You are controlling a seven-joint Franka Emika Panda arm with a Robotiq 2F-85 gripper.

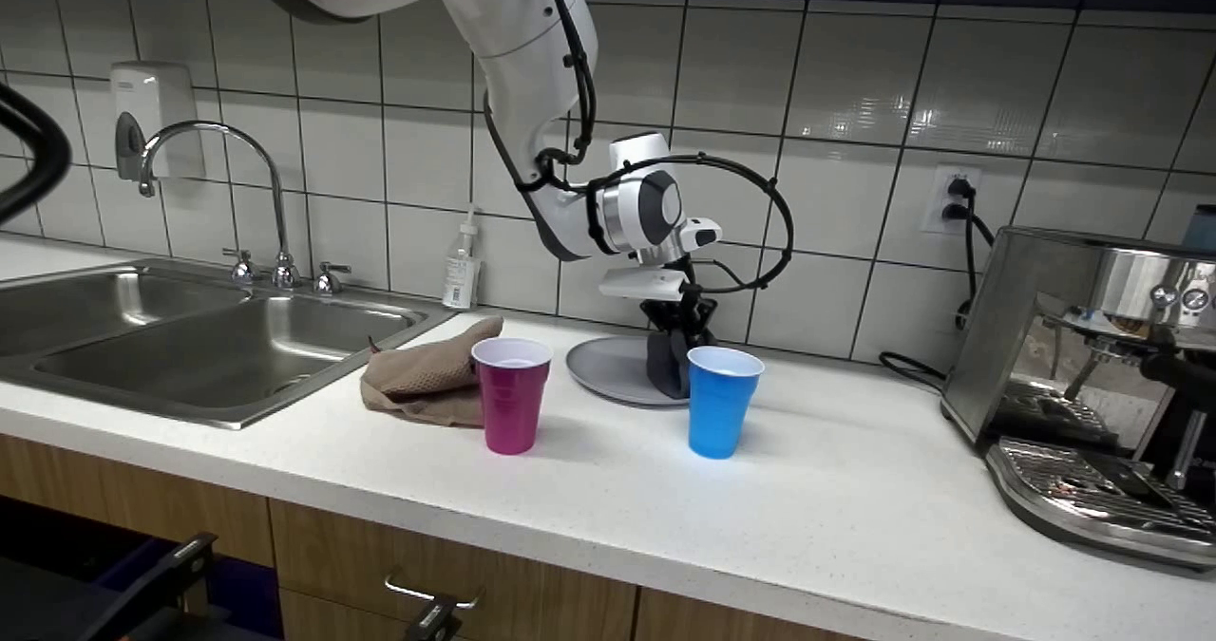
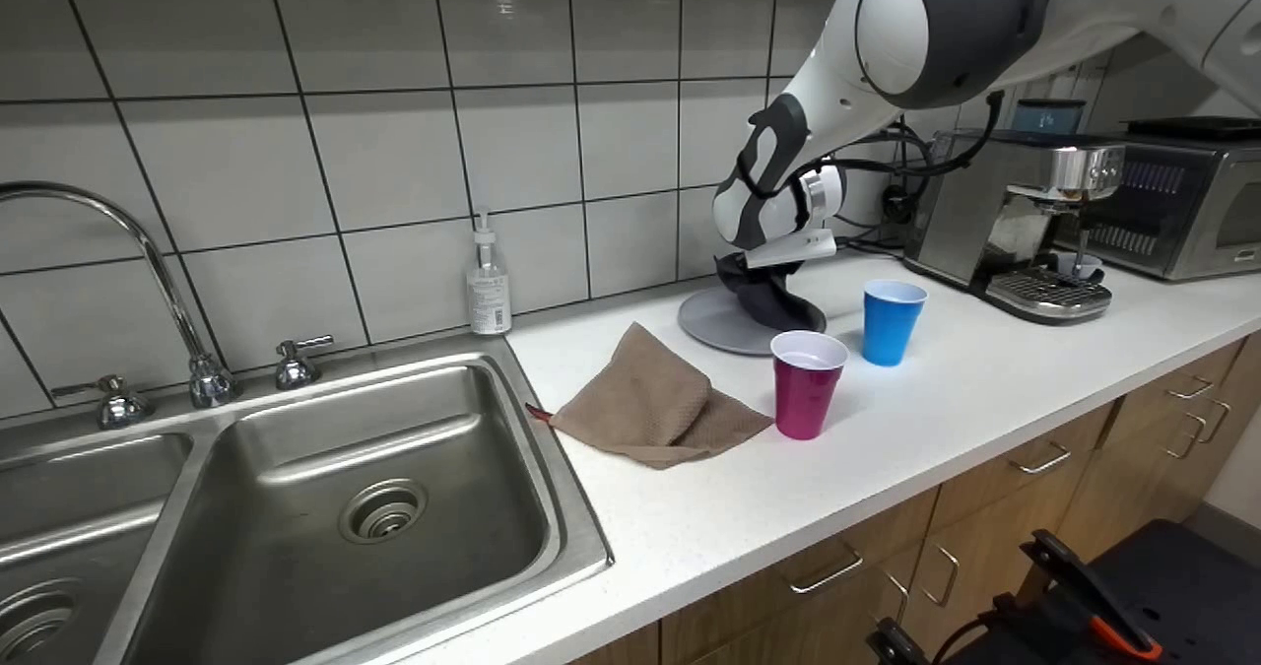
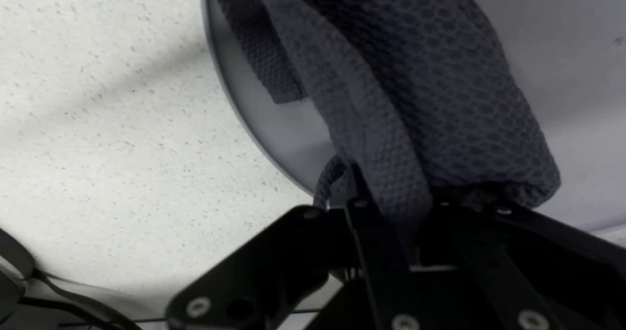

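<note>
White countertop (image 1: 855, 489) stretching across lower frame, tiled wall (image 1: 845, 185) rising behind; at wrist view's bottom, gripper (image 3: 401, 215), jaws nearly together, pinching dark gray cloth (image 3: 464, 90) over plate (image 3: 288, 129).

The wrist view's top edge crops the dark cloth (image 3: 455, 90).

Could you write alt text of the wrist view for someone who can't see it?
A robot's black hand grips a fold of dark grey cloth over a grey plate. The plate sits on a speckled white countertop.
</note>
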